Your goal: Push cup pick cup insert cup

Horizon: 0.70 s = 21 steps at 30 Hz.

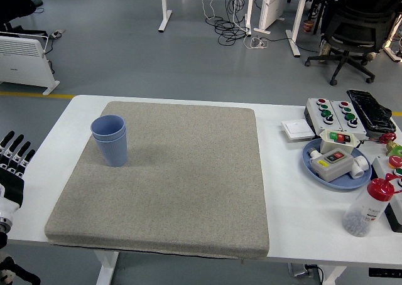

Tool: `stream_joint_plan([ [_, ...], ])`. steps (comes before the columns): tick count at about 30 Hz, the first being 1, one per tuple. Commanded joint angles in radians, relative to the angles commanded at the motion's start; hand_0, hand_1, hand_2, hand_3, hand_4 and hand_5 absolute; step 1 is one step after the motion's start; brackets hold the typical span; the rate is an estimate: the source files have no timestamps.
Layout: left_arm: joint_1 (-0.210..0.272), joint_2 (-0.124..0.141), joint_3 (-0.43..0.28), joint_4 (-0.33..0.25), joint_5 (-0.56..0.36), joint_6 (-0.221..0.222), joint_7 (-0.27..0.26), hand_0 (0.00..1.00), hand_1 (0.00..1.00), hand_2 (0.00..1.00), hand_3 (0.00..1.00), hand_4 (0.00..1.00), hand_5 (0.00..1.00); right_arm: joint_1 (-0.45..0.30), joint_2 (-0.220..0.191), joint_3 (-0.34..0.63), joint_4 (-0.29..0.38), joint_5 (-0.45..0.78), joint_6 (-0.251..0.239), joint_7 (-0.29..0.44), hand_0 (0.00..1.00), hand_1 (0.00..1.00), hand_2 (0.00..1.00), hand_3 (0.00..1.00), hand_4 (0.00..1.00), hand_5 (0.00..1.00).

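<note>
The left hand (pixel 12 162) is resting open at the left edge; nested cups (pixel 110 140) are standing upper left on the mat (pixel 188 178).

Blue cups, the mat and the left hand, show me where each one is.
Blue cups (pixel 110 144): head view, on the outer cup's ribbed side wall.
Mat (pixel 188 172): head view, on its bare grey middle.
Left hand (pixel 12 162): head view, at the picture's left edge, on the hand's middle below its spread fingers.
</note>
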Motion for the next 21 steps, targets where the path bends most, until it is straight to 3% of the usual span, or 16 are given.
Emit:
stream_joint_plan([
  [1, 0.000, 0.000, 0.000, 0.000, 0.001, 0.000, 0.000, 0.818, 0.828, 0.829, 0.767, 0.597, 0.998, 0.000, 0.001, -0.003, 0.000, -0.001, -0.004, 0.006, 0.733, 0.700, 0.819, 0.765, 0.299, 0.531],
  [21, 0.017, -0.001, -0.008, 0.000, 0.004, 0.000, 0.002, 0.818, 0.827, 0.830, 0.766, 0.597, 0.998, 0.005, 0.001, -0.125, -0.004, 0.028, -0.030, 0.034, 0.705, 0.669, 0.766, 0.702, 0.250, 0.514],
])
